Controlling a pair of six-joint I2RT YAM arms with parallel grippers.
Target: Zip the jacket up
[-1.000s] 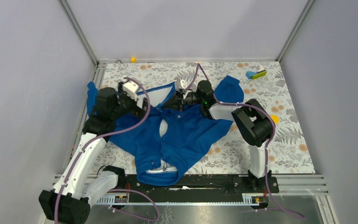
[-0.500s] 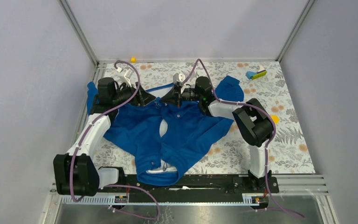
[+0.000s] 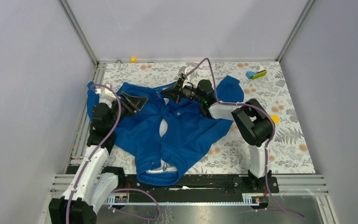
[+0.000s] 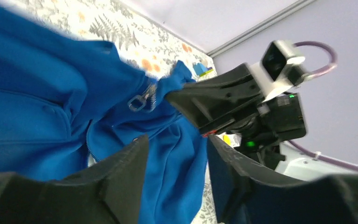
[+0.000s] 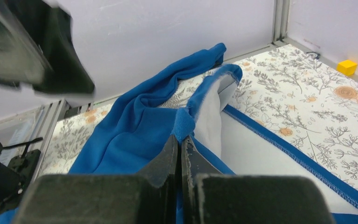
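Left end effector narrower over jacket

2 white-and-black arms, purple cables; left tool, right tool black.

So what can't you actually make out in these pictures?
- Large royal-blue fabric jacket: zipper's far end, top view, covered by black right gripper.
- Small blue-and-yellow block, far corner, top view: too small to identify.
- Black left gripper: left wrist view blurred, contact with jacket unclear.
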